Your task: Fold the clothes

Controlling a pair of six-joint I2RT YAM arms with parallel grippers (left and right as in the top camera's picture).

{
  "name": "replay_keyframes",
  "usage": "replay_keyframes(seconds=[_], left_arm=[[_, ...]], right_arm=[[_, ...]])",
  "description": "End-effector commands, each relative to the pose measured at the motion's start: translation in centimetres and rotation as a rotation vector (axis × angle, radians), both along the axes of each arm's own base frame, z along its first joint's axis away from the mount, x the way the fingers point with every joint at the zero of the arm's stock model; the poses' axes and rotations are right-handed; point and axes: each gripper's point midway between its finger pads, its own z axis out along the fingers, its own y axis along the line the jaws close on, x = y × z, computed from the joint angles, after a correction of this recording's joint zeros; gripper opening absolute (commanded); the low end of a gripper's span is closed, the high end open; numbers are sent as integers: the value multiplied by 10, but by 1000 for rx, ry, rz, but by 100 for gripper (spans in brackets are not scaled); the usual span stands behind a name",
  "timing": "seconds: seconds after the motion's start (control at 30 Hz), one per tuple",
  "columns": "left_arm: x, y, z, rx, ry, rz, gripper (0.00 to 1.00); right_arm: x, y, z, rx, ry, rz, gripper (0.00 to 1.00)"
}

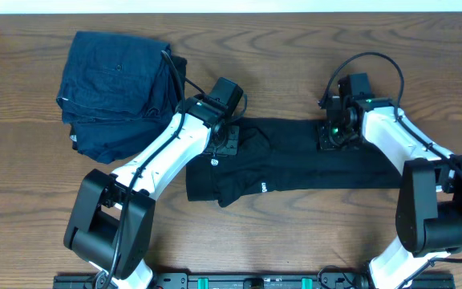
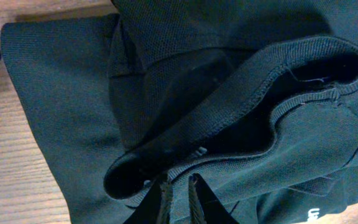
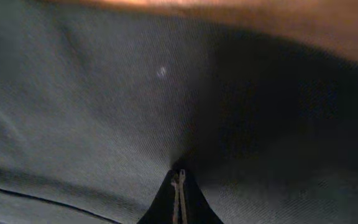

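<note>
Lying spread across the tabletop [image 1: 22, 201], with the denim stack [image 1: 115, 88] just off its upper-left end, the T-shirt [image 1: 295, 164] is under the left gripper [image 2: 180, 193], jaws nearly shut and empty above it near its left end, and the right gripper [image 3: 179, 183], jaws pinched together and empty just over the fabric right of its middle.

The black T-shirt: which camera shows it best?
The overhead view: it shows nearly the whole black T-shirt lying across the table. The left wrist view shows only a hemmed opening and folds up close; the right wrist view shows just plain fabric, dim and blurry.
</note>
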Motion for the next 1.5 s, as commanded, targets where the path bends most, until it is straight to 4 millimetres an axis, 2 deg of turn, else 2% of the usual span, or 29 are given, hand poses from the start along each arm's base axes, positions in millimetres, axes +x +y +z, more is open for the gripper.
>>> replay_keyframes(seconds=[0.0,0.4,0.6,0.73,0.83,0.93,1.0,1.03,1.1,1.13,1.2,1.27,1.47], left_arm=[[-3,1,-5,12,16,-4,13],[-3,1,-5,12,16,-4,13],[-3,1,-5,12,16,-4,13],[-3,1,-5,12,16,-4,14],[-3,1,-5,12,16,-4,13],[-3,1,-5,12,16,-4,13],[-3,1,-5,12,16,-4,13],[-3,1,-5,12,16,-4,14],[-4,1,-5,13,17,-4,13],[-4,2,-5,14,19,-4,14],[-5,2,-5,15,21,-4,13],[-4,2,-5,15,20,-4,14],[-2,6,-5,40,6,1,15]], right_arm=[[-9,-5,-9,-16,33,5,1],[-44,-2,-10,4,177,8,1],[-63,12,-4,98,261,11,1],[-69,11,-3,90,288,11,1],[-62,15,-2,114,254,36,1],[-50,41,20,287,200,124,1],[-39,50,35,355,162,140,5],[-32,50,39,355,140,142,11],[-22,48,44,345,106,144,34],[-18,48,46,346,94,141,36],[-11,49,48,348,64,144,36],[-7,55,49,342,0,257,33],[-18,84,47,319,-111,586,32]])
